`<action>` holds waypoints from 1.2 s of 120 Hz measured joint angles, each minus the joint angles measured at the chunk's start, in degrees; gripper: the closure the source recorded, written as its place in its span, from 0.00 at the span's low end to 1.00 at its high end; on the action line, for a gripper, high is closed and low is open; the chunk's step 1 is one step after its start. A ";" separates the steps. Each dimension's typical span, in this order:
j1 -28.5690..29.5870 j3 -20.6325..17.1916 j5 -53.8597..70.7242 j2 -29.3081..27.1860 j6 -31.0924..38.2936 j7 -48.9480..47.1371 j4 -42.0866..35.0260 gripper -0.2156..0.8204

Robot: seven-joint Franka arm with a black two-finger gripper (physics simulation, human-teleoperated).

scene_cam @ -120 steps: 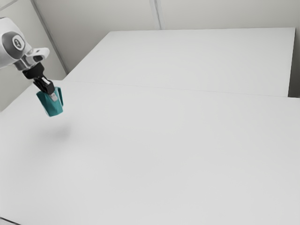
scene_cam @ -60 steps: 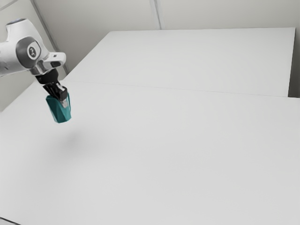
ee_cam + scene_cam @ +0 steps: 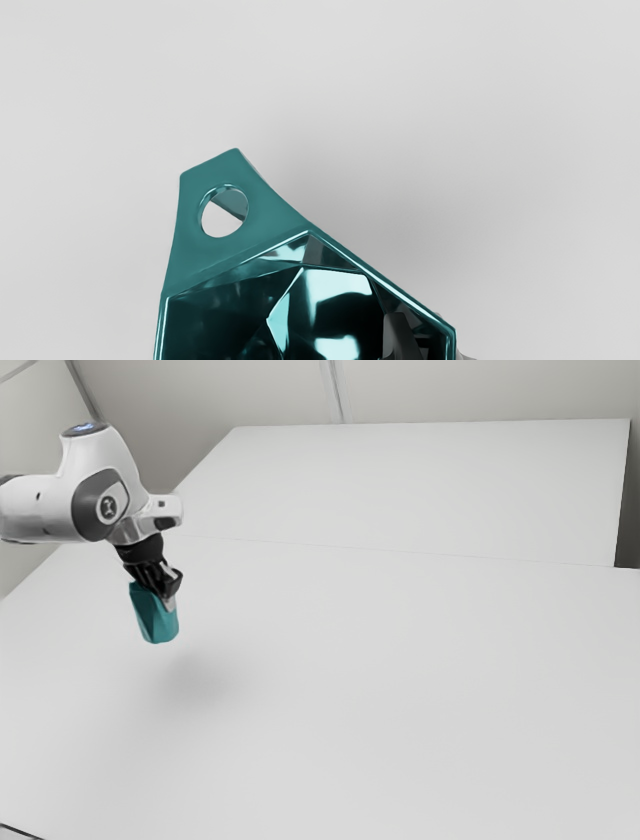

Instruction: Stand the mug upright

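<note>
In the exterior view my gripper (image 3: 166,598) is at the left, above the table, its fingers pinching the rim of the teal faceted mug (image 3: 157,622). The mug hangs in the air below the hand, mouth up and slightly tilted, with a soft shadow under it on the table. Seen from the wrist, the gripper (image 3: 436,336) has one finger inside the mug (image 3: 220,265) and the other outside, shut on its wall. The mug's handle, pierced by a round hole, points away from the fingers. Its base is hidden there.
The broad white table (image 3: 400,700) stretches out below and toward the exterior view's right. Pale walls (image 3: 450,390) stand behind it. A thin dark cable (image 3: 20,832) shows at the exterior view's lower left corner.
My hand has carried the mug toward the exterior view's right and lower in that view. The grip has stayed the same, and the mug looks less tilted than before.
</note>
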 joint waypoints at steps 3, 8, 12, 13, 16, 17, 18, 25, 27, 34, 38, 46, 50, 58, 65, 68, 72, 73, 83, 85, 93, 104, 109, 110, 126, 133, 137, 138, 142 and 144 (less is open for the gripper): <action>-0.18 -0.08 0.17 -0.13 0.43 -0.69 -0.48 0.97; 0.01 -0.63 0.39 -0.32 1.29 -1.80 -1.27 0.97; 0.17 -1.10 0.58 -0.40 2.12 -2.64 -1.97 0.97; 0.18 -1.19 0.65 -0.41 2.33 -2.85 -2.12 0.97; 0.11 -1.39 0.87 -0.47 2.91 -3.52 -2.53 0.97; 0.06 -1.44 0.96 -0.51 3.08 -3.75 -2.66 0.97; 0.00 -1.48 1.08 -0.54 3.26 -3.99 -2.78 0.97; -0.55 -1.70 1.93 -0.79 4.67 -5.64 -4.00 0.97; -0.71 -1.73 2.12 -0.83 5.12 -6.09 -4.42 0.97; -1.00 -1.98 2.62 -0.89 6.72 -7.58 -5.72 0.97; -0.99 -2.22 2.81 -0.91 7.60 -8.42 -6.36 0.97; -0.88 -2.84 3.08 -0.92 9.27 -10.02 -7.34 0.97; -0.91 -3.08 3.17 -0.92 10.13 -10.76 -7.87 0.97; -1.03 -3.50 3.30 -0.88 11.95 -12.21 -8.88 0.97; -1.05 -4.00 3.37 -0.78 13.65 -13.46 -9.59 0.97; -1.14 -4.14 3.39 -0.74 14.39 -13.96 -9.87 0.97; -1.35 -4.26 3.42 -0.68 15.37 -14.62 -10.25 0.97; -1.39 -4.30 3.43 -0.67 15.60 -14.79 -10.36 0.97; -1.72 -4.78 3.47 -0.54 17.84 -16.39 -11.22 0.97; -1.77 -4.87 3.48 -0.50 18.26 -16.69 -11.39 0.97; -1.98 -5.06 3.44 -0.38 20.09 -17.84 -12.22 0.97; -2.06 -5.25 3.40 -0.22 22.30 -19.29 -13.16 0.97; -2.11 -5.34 3.39 -0.05 23.22 -19.95 -13.54 0.97; -2.11 -5.37 3.39 -0.02 23.39 -20.08 -13.60 0.97; -2.34 -6.21 3.37 0.21 25.68 -22.06 -14.33 0.97; -2.65 -6.57 3.36 0.41 26.58 -22.91 -14.69 0.97; -2.90 -6.73 3.35 0.55 27.00 -23.40 -14.78 0.97; -2.98 -6.75 3.35 0.59 27.10 -23.52 -14.80 0.97; -3.32 -6.85 3.35 0.74 27.44 -24.01 -14.84 0.97; -3.50 -6.90 3.35 0.79 27.60 -24.24 -14.86 0.97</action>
